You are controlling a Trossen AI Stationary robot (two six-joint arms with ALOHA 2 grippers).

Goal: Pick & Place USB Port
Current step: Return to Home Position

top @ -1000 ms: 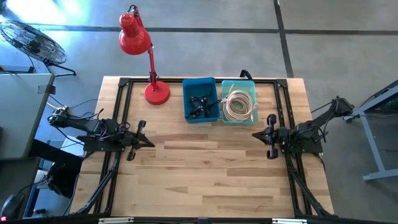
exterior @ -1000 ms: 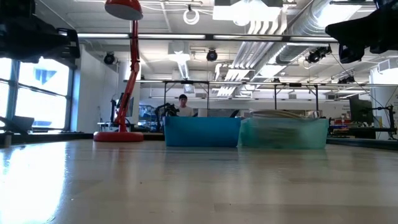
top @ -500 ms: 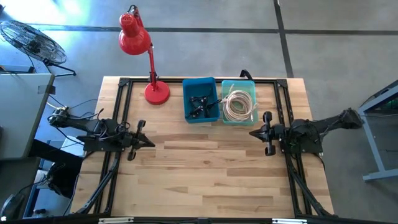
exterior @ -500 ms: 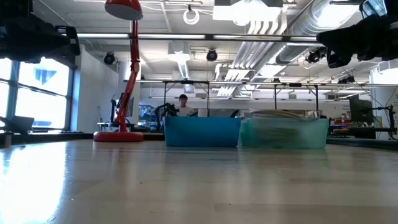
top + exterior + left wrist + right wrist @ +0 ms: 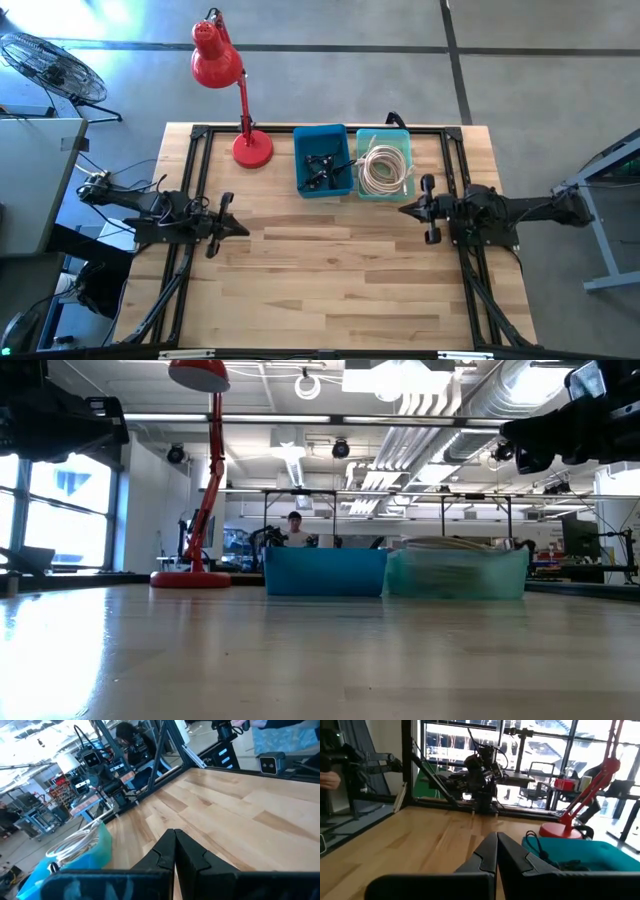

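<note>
On the desk (image 5: 330, 290), the blue bin (image 5: 320, 130) holds the black cable (image 5: 320, 170), and the green bin (image 5: 383, 132) just beside it holds the pale coiled cable (image 5: 383, 168). The right hand (image 5: 405, 210) lies nearest, just off the green bin's corner, fingers pressed together on nothing and pointing across the desk. The left hand (image 5: 243, 228), likewise pressed together and empty, faces it from well apart. With both cables binned, I judge the right arm is reaching forward, toward the green bin. The plug types are too small to tell

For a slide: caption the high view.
Left gripper and right gripper shut and empty; black cable in blue bin, coiled pale cable in green bin.
</note>
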